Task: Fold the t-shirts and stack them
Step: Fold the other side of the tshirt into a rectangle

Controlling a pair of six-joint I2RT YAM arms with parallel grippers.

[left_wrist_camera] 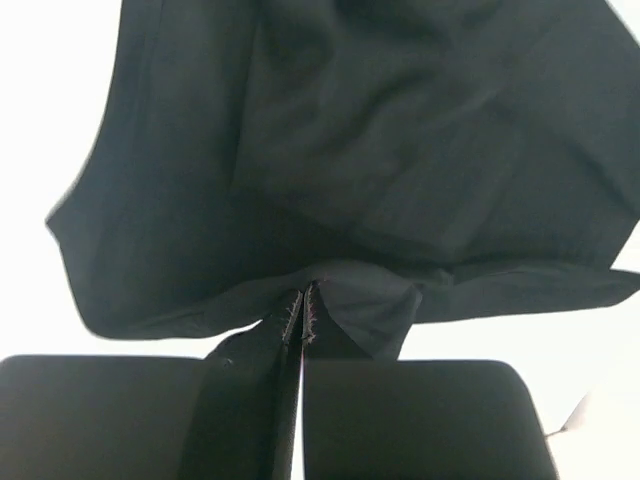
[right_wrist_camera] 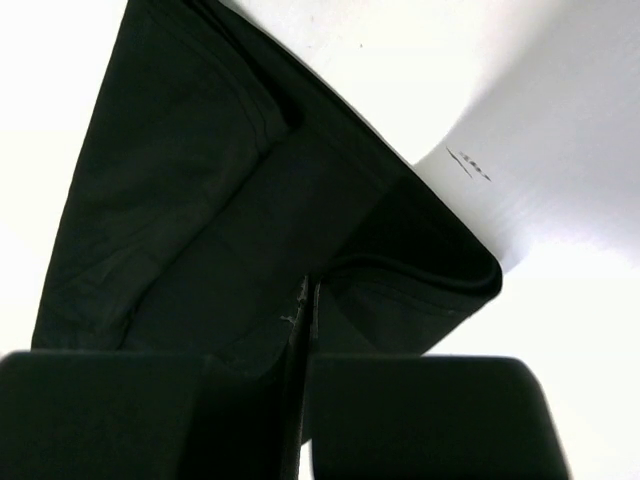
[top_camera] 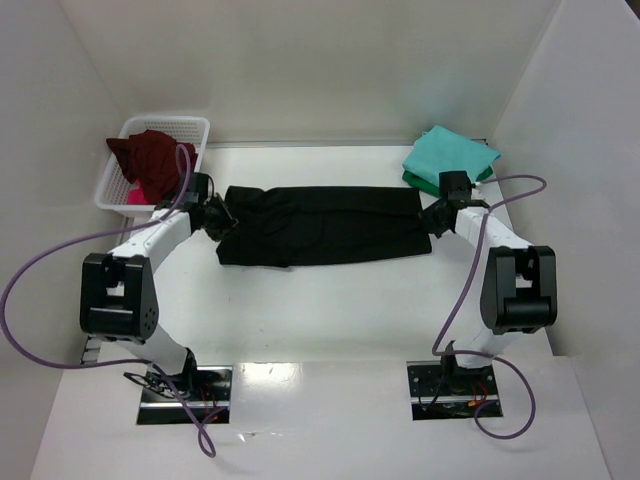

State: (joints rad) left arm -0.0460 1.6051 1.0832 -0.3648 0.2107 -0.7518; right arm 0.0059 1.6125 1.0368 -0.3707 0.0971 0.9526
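Pinching the black t-shirt (top_camera: 325, 225) at both ends, so risks are flagged along the way.

Left of the black t-shirt: white basket (top_camera: 108, 182). It holds a maroon t-shirt (top_camera: 152, 158) heaped over the rim and a pink t-shirt (top_camera: 132, 197) under it, only a sliver showing.

Left gripper (top_camera: 218, 214) at the black t-shirt's left end, jaws pressed together on a bunched fold of black cloth. The wrist view shows the cloth caught right at the fingertips. That grip looks shallow, so the cloth may slip out under a hard pull.

Black t-shirt lies flat as a long wrinkled band between the grippers, apparently folded lengthwise already. An uneven lift by the two grippers would skew the fold or drag the layers apart.

Right gripper (top_camera: 436, 217) at the black t-shirt's right end, jaws pressed together on the layered edge.

Behind and right of the black t-shirt: teal t-shirt (top_camera: 452, 155) folded on top of a dark green t-shirt (top_camera: 410, 180), touching, not in any container. Swinging the right end over could knock that stack.
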